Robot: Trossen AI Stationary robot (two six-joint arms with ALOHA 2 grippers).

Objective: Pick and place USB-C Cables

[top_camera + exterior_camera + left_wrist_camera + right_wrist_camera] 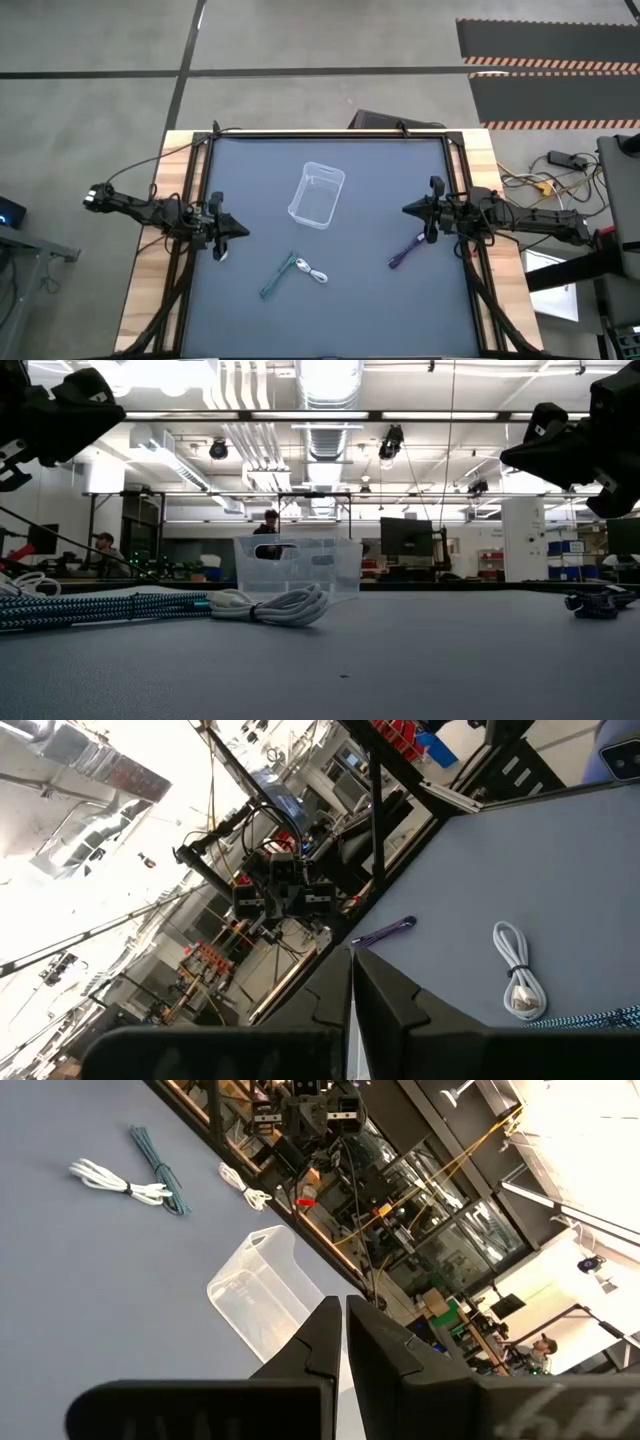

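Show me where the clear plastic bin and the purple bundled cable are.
clear plastic bin [318,195]: high view, on its floor.
purple bundled cable [404,253]: high view, on the bundle's middle.

- The purple cable is a thin, folded bundle. It lies flat on the right side of the table, slanted.
- The teal-green cable is a long, thin bundle. It lies slanted near the front middle.
- One white cable lies looped, touching the teal-green one's upper end.
- Another white cable lies at the left side, partly hidden.
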